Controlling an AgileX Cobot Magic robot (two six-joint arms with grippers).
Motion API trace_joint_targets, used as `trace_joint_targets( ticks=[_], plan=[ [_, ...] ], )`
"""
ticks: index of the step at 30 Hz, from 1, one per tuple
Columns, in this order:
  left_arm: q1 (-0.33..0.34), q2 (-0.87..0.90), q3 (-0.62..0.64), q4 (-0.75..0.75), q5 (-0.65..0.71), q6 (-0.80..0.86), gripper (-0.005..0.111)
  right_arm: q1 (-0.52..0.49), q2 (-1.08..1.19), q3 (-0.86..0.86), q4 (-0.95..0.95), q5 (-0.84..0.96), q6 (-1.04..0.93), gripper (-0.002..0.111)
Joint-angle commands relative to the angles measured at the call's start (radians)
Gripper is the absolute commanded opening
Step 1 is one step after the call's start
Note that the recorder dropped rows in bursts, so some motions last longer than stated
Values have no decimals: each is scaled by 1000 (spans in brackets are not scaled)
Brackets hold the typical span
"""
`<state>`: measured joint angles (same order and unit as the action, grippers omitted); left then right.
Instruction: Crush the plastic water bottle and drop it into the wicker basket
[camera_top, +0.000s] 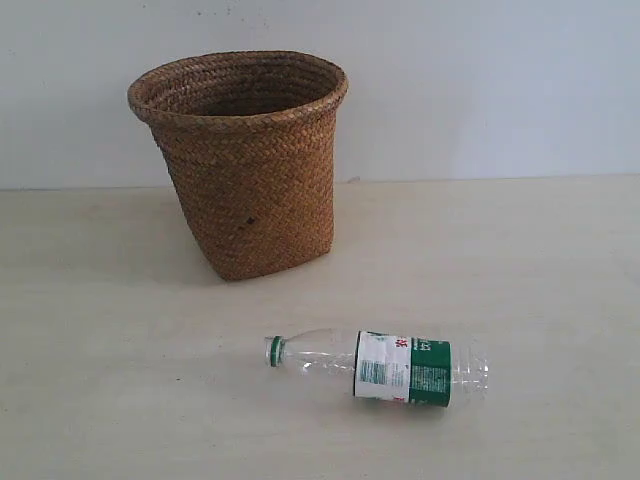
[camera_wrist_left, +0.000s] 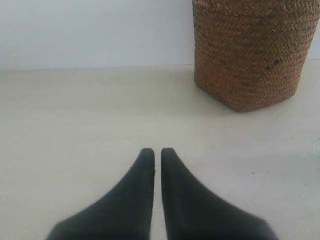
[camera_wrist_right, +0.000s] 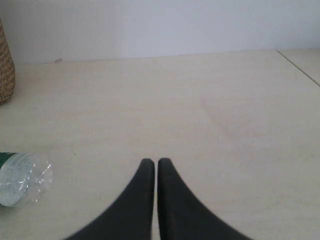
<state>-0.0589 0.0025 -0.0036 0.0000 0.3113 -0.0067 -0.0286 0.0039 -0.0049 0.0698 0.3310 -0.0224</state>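
The plastic water bottle (camera_top: 385, 366) lies on its side on the pale table, green cap ring pointing left, ribbed base to the right, uncrushed. Behind it and to the left stands the wicker basket (camera_top: 243, 160), upright. Neither gripper shows in the exterior view. In the left wrist view my left gripper (camera_wrist_left: 157, 151) is shut with nothing in it, well above bare table, the wicker basket (camera_wrist_left: 250, 55) well ahead of it. My right gripper (camera_wrist_right: 152, 162) is also shut and holds nothing; the plastic water bottle's base (camera_wrist_right: 24, 177) lies off to one side of it, apart.
A white wall (camera_top: 480, 80) runs behind the table. A seam or table edge (camera_wrist_right: 300, 67) shows at the far corner of the right wrist view. The wicker basket's side (camera_wrist_right: 5, 65) just enters that same view.
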Motion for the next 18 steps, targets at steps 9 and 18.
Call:
trace_joint_targets(
  ticks=[9,18],
  plan=[
    [3,-3,4,-11,-3,7,4,0,-4,5,3,-9,-1,0],
    [3,-3,4,-11,-15,7,4,0,-4,5,3,-9,-1,0]
  ],
)
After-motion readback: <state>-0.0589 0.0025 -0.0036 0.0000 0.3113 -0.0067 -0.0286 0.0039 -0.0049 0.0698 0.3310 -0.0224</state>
